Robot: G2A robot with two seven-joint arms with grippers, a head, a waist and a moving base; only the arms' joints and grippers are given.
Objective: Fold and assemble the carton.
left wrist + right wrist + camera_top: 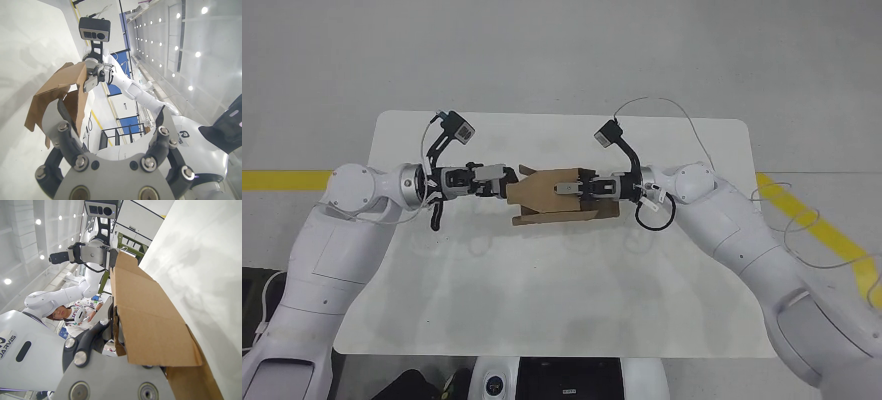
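A brown cardboard carton [554, 197], partly unfolded with loose flaps, hangs between both arms over the back middle of the white table [562, 290]. My right gripper [570, 187] is shut on one of its walls; in the right wrist view the carton [147, 317] covers one side of that gripper [121, 313]. My left gripper [508, 186] stands wide open at the carton's other end. In the left wrist view one of its fingers [64, 111] lies against a carton [56, 94] flap, and the other finger is free. The right gripper [91, 80] pinches the far wall there.
The table's front half and both side areas are bare white surface. Yellow tape [282, 180] runs along the floor on both sides of the table. A thin cable [682, 115] loops above the right arm.
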